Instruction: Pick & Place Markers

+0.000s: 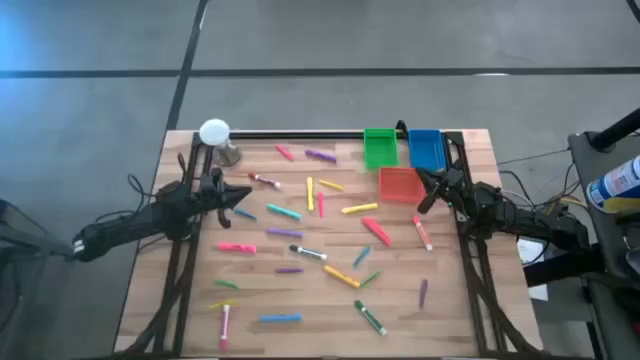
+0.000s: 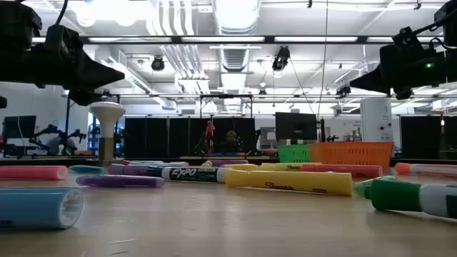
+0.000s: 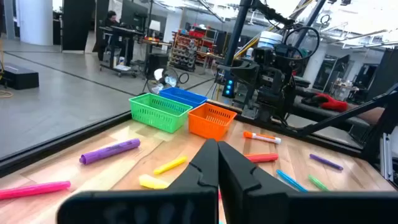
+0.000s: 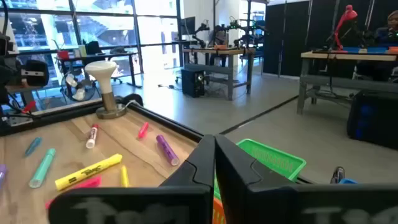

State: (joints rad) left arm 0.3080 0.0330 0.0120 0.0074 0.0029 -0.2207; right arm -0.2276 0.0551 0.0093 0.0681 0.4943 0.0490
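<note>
Both hands point(image 1: 243, 195) point(image 1: 425, 196) hover shut above scattered markers point(image 1: 300, 252).

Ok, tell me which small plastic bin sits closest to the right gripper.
The orange-red plastic bin: it sits just beside the right gripper, while the green and blue bins stand farther back.

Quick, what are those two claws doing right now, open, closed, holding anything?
Left gripper: closed, holding nothing, above the table.
Right gripper: closed, holding nothing, beside the bins.
</note>
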